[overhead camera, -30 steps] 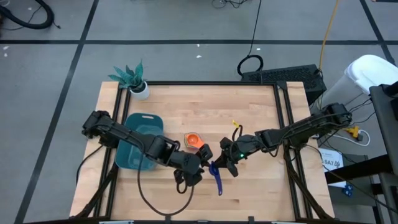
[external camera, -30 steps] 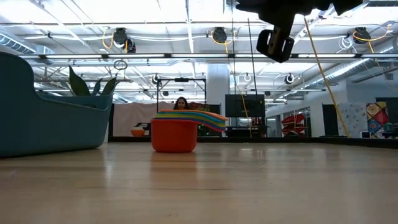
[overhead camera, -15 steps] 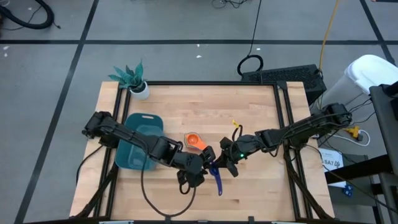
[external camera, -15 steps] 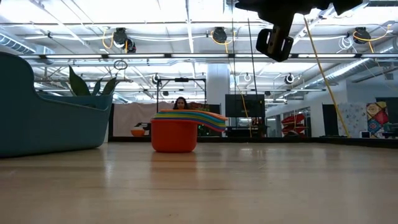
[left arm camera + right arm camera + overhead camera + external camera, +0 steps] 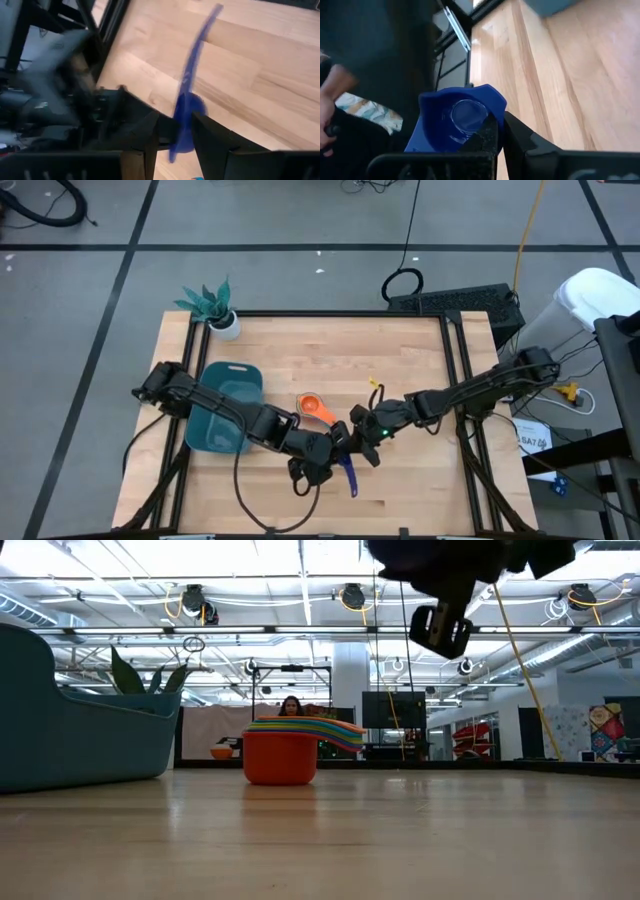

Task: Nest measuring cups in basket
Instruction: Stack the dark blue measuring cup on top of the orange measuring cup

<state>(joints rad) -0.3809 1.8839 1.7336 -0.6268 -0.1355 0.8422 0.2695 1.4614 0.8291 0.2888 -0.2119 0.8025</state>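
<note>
The dark blue measuring cup (image 5: 349, 475) hangs over the table's near middle, its long handle pointing to the near edge. My right gripper (image 5: 355, 442) is shut on its bowl (image 5: 455, 120). My left gripper (image 5: 322, 458) is open right beside it, its fingers on either side of the cup (image 5: 187, 107) where the bowl meets the handle. The other cups sit nested in an orange stack (image 5: 312, 406) (image 5: 280, 758) on the table, handles fanned out. The teal basket (image 5: 232, 368) (image 5: 70, 730) stands at the left. My right gripper pinches the blue cup's bowl wall at the rim (image 5: 492, 102), one finger (image 5: 487, 135) inside the bowl and one outside. The cup is lifted; no part of it shows on the table in the low view. My left gripper: I cannot tell whether its fingers touch the cup.
A small white pot with a teal plant (image 5: 222, 320) stands at the far left corner. Black frame rails run along the table's left and right sides. Bare wood lies across the far half and the right part. A person (image 5: 291, 705) shows far behind.
My left gripper has barely moved but has partly closed, its fingers flanking the blue cup. My right gripper has stayed nearly in place with the cup. The orange stack and the basket have stayed put.
</note>
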